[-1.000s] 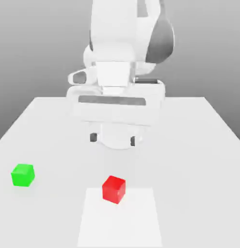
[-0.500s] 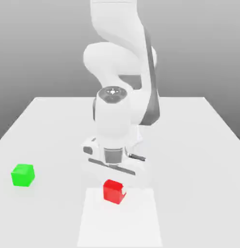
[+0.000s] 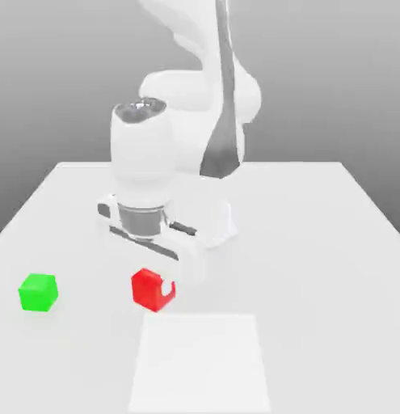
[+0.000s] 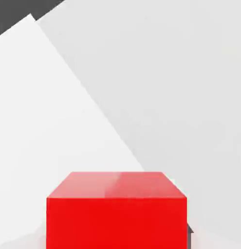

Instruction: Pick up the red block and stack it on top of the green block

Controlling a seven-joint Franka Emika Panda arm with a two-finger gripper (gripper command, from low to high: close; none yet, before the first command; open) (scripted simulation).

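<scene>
At the exterior view's left, on the pale grey worktop point(image 3: 332, 242): small bright green matte cube point(image 3: 38, 292), resting free, nothing on it; toward the middle, small bright red matte cube point(image 3: 149, 289) clamped in the hand point(image 3: 157, 288) of the white arm, apparently lifted just off the surface, well apart from the green one; close up in the hand view, red cube point(image 4: 116, 209) square against the camera. Judged step: carrying, grasp made. Next: travel toward the green cube, centre above it, lower, release.
</scene>
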